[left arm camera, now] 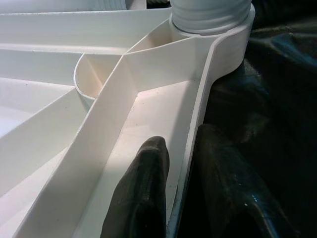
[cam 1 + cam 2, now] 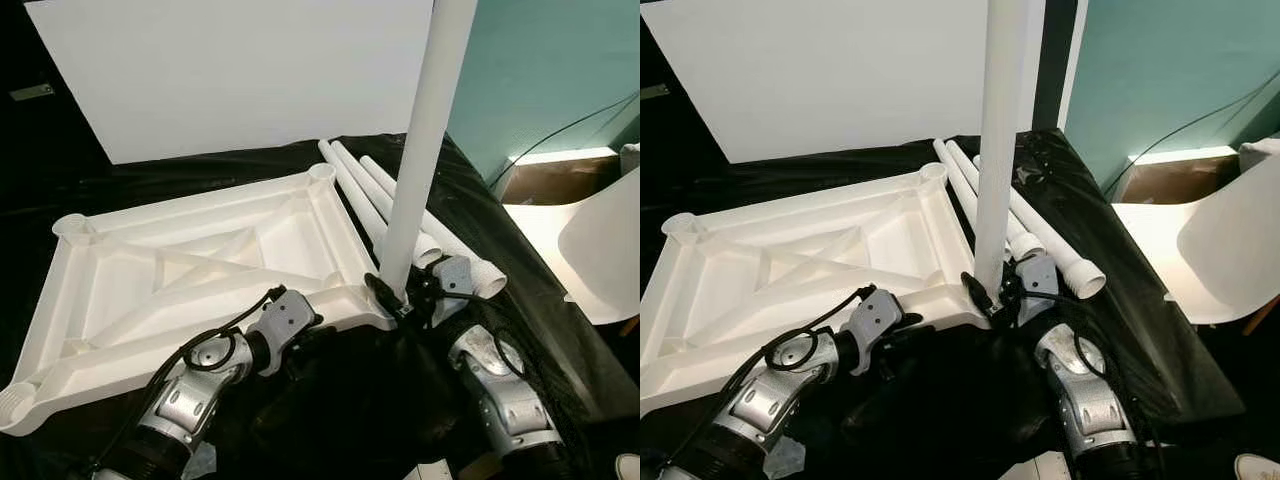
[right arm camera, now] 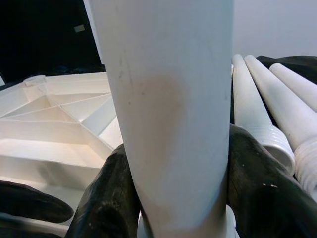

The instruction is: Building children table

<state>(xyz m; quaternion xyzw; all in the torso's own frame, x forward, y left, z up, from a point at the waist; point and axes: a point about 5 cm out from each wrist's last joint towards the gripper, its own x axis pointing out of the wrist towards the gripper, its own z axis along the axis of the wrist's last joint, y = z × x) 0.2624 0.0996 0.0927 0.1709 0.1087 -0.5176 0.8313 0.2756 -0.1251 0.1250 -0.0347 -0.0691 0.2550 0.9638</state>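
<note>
Lying beside the upright leg (image 2: 425, 140), three spare legs (image 2: 372, 195).

Teal wall (image 2: 545, 70) at 2 o'clock, large white board (image 2: 240, 70) leaning at 12. Black sheet (image 2: 520, 300) covers the table. White chair (image 2: 1225, 250) and cardboard box (image 2: 555, 180) at 3, bright light there.

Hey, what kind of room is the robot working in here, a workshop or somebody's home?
Probably a room in a home, set up for assembling furniture. A white chair stands by a teal wall, a black sheet covers the work surface, and an upturned white tabletop lies there beside loose table legs.
</note>
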